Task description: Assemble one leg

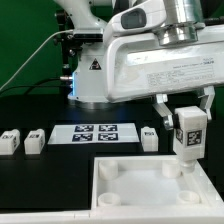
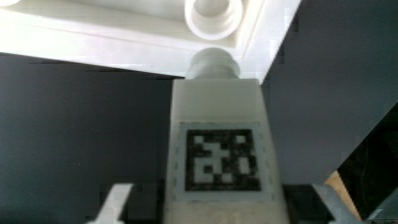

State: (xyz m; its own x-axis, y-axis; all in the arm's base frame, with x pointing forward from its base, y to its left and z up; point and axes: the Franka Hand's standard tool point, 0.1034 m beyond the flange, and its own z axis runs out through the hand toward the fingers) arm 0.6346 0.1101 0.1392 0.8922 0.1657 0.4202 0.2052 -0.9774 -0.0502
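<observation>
Step in hand: insertion approach. The fingers (image 1: 167,112) are closed on the leg (image 1: 188,138), clamping its upper part from both sides, and hold it upright. It hangs over the near corner of the white panel (image 1: 130,190), on the exterior view's right.

In the wrist view the leg (image 2: 221,140) points its round stub end at the round corner socket (image 2: 217,12). The two look roughly lined up, and the stub appears short of the hole (can't tell if it's touching the rim, too blurry).

Next move, my guess: go straight down to seat the stub in the socket. It probably needs a twist to lock, if the stub is threaded (not visible). The leg must be kept vertical, since a tilt would likely jam it on the socket lip.

Materials and shapes:
- The leg is white plastic and square in section, with flat smooth faces. One face carries a black-and-white square tag (image 2: 221,158), and the end narrows to a round stub.
- The panel is white and tray-like, with raised rims and moulded round sockets at the corners. It looks hard and slightly glossy.
- The surface (image 1: 50,190) is matt black.
- Three other pegs (image 1: 35,140) sit in a row on the surface with the marker board (image 1: 95,133), well apart from the held leg.
</observation>
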